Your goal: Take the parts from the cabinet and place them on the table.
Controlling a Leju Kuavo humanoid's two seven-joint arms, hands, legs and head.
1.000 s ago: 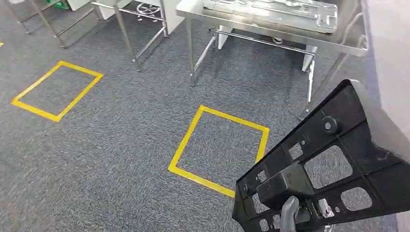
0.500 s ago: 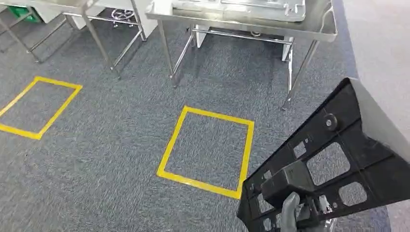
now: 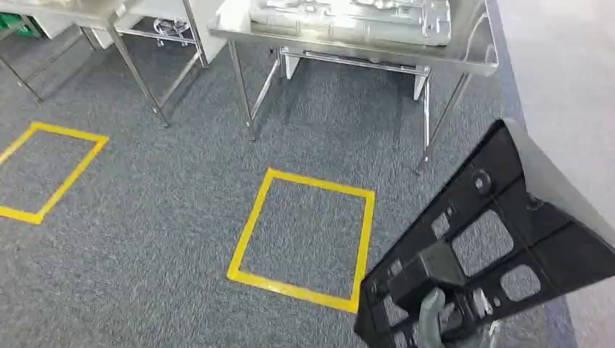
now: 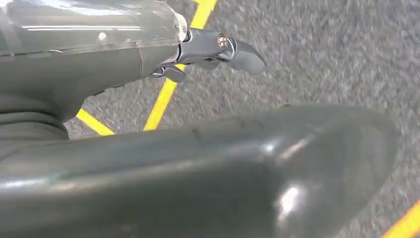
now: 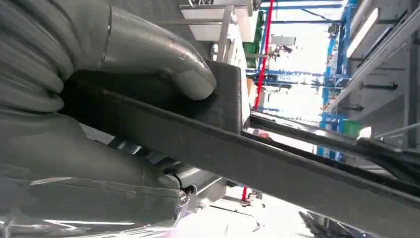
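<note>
The right hand (image 3: 435, 319) grips the black part (image 3: 493, 239); the steel desk (image 3: 479, 58) lies ahead; the left hand (image 4: 218, 49) seems loosely spread, holding nothing

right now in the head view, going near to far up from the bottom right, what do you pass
right hand → black part it grips → yellow floor square → steel table with a metal panel lying on it
</note>
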